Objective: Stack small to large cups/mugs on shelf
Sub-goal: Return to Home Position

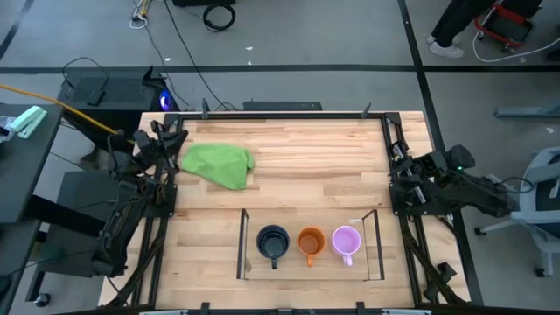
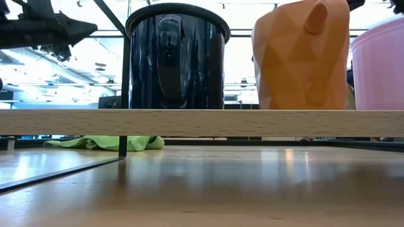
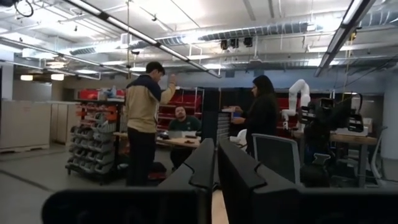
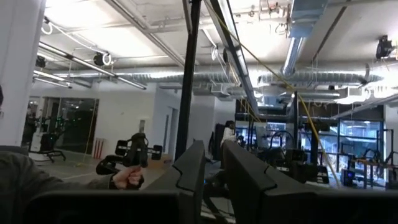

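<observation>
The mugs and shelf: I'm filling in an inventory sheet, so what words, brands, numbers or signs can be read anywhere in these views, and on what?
None can be read.
The black mug, orange mug and light purple mug on the shelf show no print.
The green cloth is plain.
Storage bins in the room, left wrist view: any labels are too small to read.
</observation>
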Controlling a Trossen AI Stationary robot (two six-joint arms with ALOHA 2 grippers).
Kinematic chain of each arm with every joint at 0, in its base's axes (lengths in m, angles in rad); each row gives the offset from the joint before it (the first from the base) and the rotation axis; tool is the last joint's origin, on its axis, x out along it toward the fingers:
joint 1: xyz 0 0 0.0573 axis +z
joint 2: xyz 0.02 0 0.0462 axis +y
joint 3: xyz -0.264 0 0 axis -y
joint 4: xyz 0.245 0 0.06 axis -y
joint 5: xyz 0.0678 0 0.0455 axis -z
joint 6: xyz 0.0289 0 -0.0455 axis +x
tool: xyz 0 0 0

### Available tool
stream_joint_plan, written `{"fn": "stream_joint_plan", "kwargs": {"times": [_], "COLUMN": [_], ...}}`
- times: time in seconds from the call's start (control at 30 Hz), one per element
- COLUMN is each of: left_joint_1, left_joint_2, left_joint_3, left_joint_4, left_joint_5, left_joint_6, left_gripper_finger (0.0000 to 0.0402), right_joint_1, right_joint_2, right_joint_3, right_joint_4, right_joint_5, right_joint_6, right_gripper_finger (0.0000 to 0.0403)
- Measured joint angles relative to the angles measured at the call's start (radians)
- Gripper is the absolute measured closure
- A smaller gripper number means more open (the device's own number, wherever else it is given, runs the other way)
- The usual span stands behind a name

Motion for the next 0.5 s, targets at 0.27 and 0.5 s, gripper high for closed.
{"fn": "stream_joint_plan", "kwargs": {"times": [0.27, 0.5], "left_joint_1": [0.0, 0.0], "left_joint_2": [0.0, 0.0], "left_joint_3": [-0.03, -0.03], "left_joint_4": [0.008, -0.011], "left_joint_5": [-0.007, -0.007], "left_joint_6": [0.011, 0.021], "left_gripper_finger": [0.0367, 0.0378], "right_joint_1": [0.0, 0.0], "right_joint_2": [0.0, 0.0], "right_joint_3": [-0.164, -0.249], "right_joint_4": [0.234, 0.3], "right_joint_5": [0.0, 0.012], "right_joint_6": [0.055, 0.076], "right_gripper_finger": [0.0335, 0.0335]}}
